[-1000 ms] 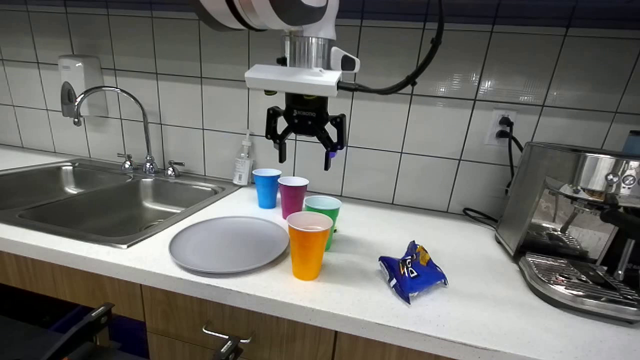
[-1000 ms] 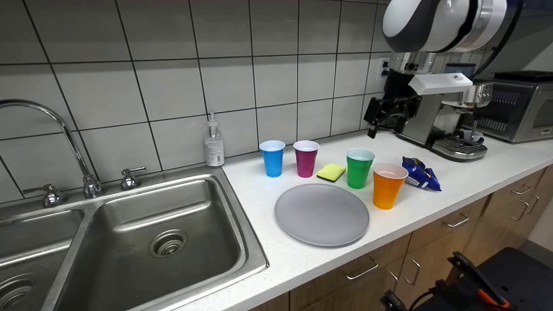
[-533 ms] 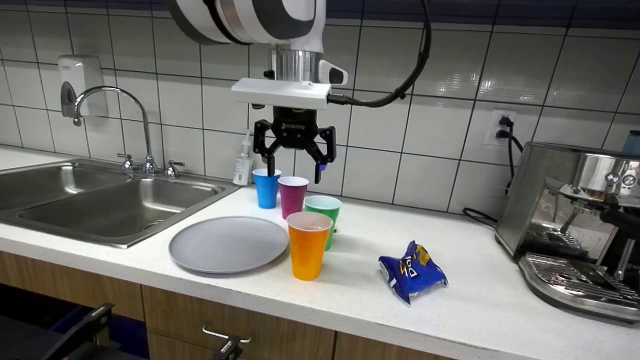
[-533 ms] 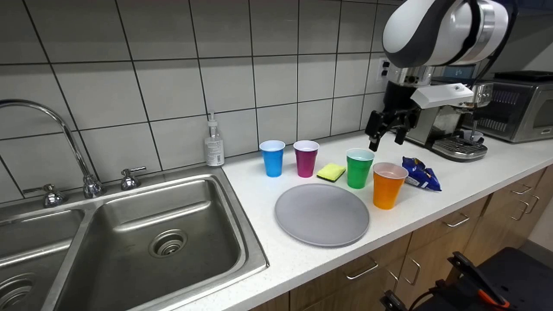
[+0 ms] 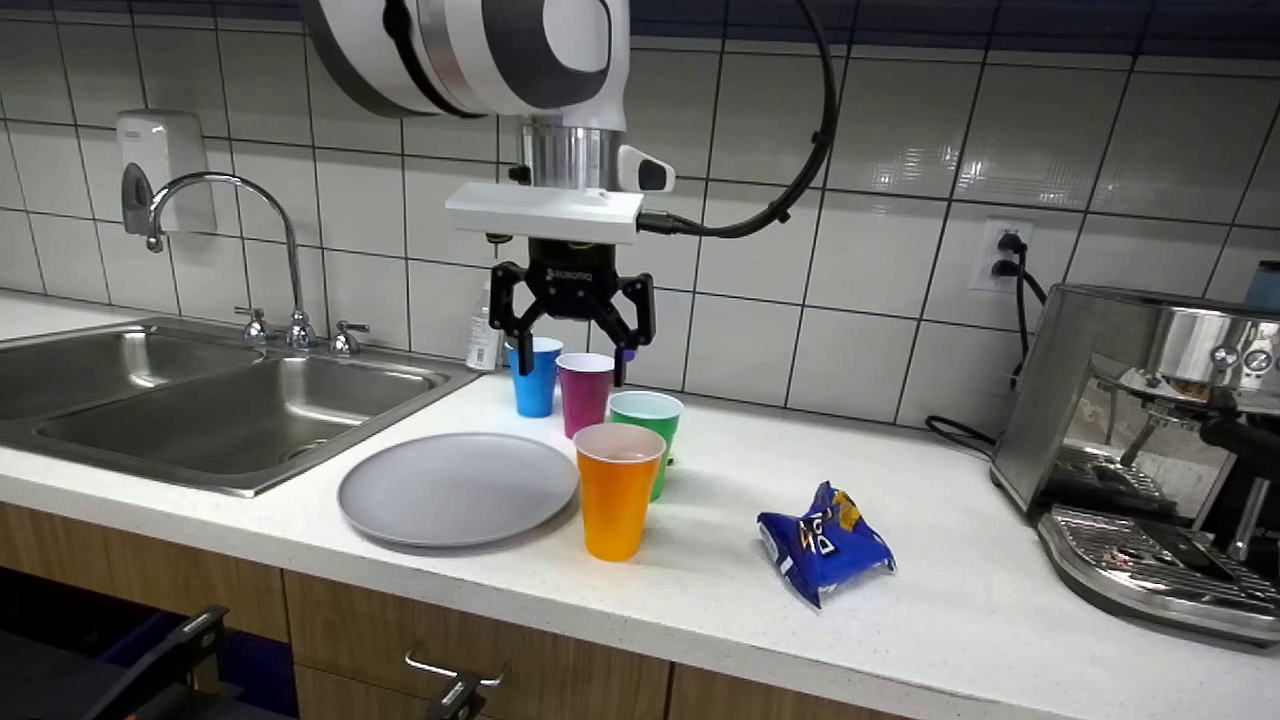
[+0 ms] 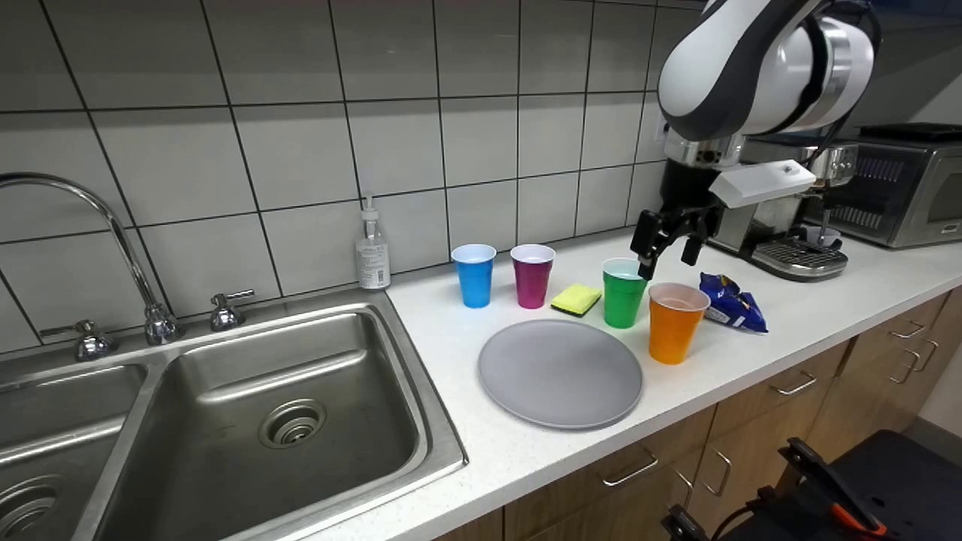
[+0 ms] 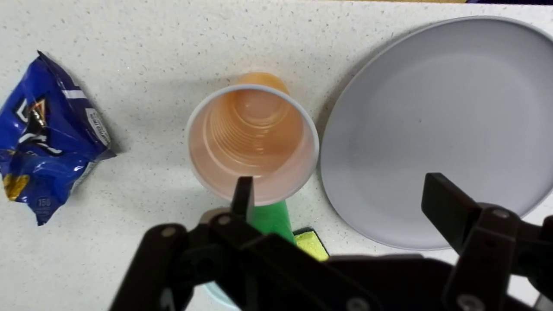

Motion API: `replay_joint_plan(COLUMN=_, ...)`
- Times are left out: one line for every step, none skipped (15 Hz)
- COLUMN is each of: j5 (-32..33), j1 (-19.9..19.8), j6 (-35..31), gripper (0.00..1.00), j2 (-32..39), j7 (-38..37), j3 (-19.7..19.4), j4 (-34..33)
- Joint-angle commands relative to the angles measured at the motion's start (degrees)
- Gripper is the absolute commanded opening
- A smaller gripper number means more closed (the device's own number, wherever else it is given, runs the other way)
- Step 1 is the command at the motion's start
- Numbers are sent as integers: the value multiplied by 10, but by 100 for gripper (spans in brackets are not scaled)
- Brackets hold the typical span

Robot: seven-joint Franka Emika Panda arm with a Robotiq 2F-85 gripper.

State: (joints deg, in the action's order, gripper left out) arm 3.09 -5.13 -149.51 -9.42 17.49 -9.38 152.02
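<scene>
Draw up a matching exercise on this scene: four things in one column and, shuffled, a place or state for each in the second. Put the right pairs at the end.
Column one
1. gripper
2. orange cup
3. yellow sponge
4. clear pump bottle

Column two
A. by the tiled wall, at the back corner of the sink
B. flat on the counter, between the purple cup and the green cup in an exterior view
C. open, nothing in its grip
D. upright beside the gray plate

Pairs: 1-C; 2-D; 3-B; 4-A
</scene>
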Motion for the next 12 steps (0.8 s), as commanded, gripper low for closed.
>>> replay_joint_plan(j5=8, j1=-2, j6=-23, gripper=100, j2=22, j7=-14, j3=9, j4=0)
replay_joint_plan(j5=3, j1=-1, j6=-26, gripper=100, j2=29, j7=-14, j3=9, j4=-2)
replay_joint_plan(j5=-3, j1=1, j6=-30, gripper=100, j2=37, j7=-10, j3=9, j4=-4)
replay_joint_plan(j5=-5, j1=1, j6=-36, gripper=100, j2=47, j7=-9, j3=9, j4=-6)
replay_joint_plan(j5=-7, j1=1, j6=-41, gripper=100, j2=56, j7=-9, j3=10, j4=-8)
replay_joint_plan(j5=-10, j1=2, j6=-47, gripper=100, j2=65, j7=-6, j3=10, j4=-11)
replay_joint_plan(j5=-14, j1=2, j6=-55, gripper=100, j2=75, j7=-4, j3=11, j4=-13)
replay_joint_plan(j5=-18, j1=2, j6=-61, gripper=100, j2=84, j7=-2, j3=12, j4=-15)
replay_joint_plan(j5=-24, j1=2, j6=-68, gripper=100, j2=93, j7=2, j3=14, j4=-17)
replay_joint_plan(j5=-25, j1=2, j6=-77, gripper=100, j2=102, j7=0, j3=16, j4=-18)
replay_joint_plan(j5=-33, j1=2, j6=-81, gripper=100, j2=109, j7=5, j3=18, j4=-20)
replay_joint_plan(j5=-36, j1=2, j6=-88, gripper=100, j2=118, j7=5, j3=21, j4=-23)
